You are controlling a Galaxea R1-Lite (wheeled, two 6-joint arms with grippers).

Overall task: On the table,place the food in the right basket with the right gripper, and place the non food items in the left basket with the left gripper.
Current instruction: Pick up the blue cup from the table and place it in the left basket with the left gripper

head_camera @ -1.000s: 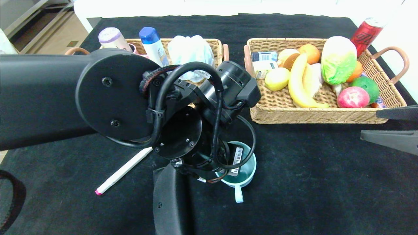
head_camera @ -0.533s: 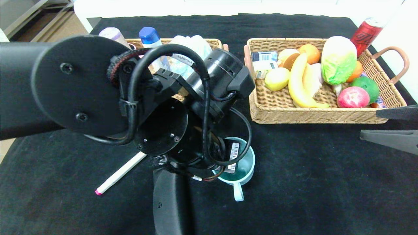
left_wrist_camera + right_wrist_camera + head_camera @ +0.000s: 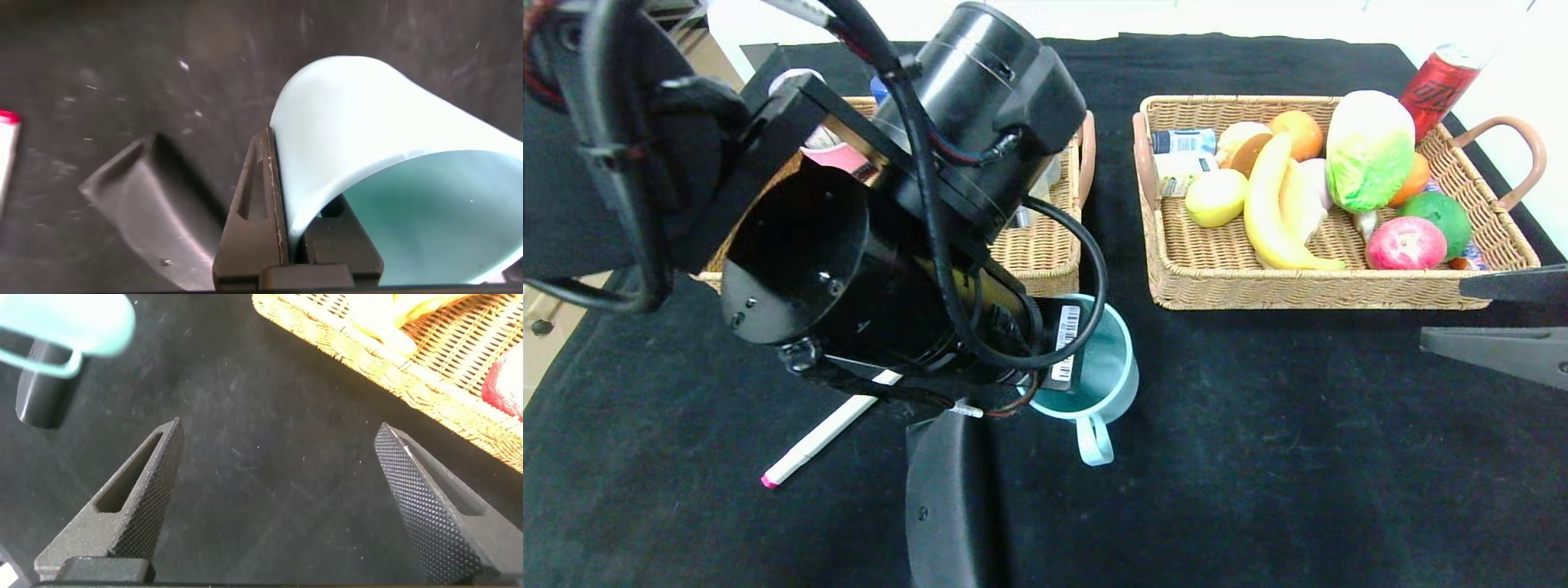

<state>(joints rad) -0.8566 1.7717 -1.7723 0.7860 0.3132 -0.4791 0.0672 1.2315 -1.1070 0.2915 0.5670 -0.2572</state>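
Observation:
A light teal mug (image 3: 1094, 367) hangs in my left gripper (image 3: 286, 237), whose fingers (image 3: 255, 204) pinch the mug's wall (image 3: 384, 122), one outside and one inside. In the head view the left arm hides those fingers; the mug sits just in front of the left basket (image 3: 1045, 253). The mug's handle also shows in the right wrist view (image 3: 73, 327). A white pen with a pink tip (image 3: 829, 433) lies on the black cloth. My right gripper (image 3: 278, 498) is open and empty over bare cloth, in front of the right basket (image 3: 1323, 290), at the head view's right edge (image 3: 1503, 322).
The right basket holds bananas, a lemon, apples, oranges, a cabbage and small packets. The left basket holds bottles and a pale blue bath pouf, mostly hidden by my left arm. A red can (image 3: 1437, 82) stands in the right basket. A dark robot part (image 3: 947, 506) rises at the front.
My left arm has risen and swung back towards the left basket, carrying the mug up and away from the front. The right gripper and the pen have not moved.

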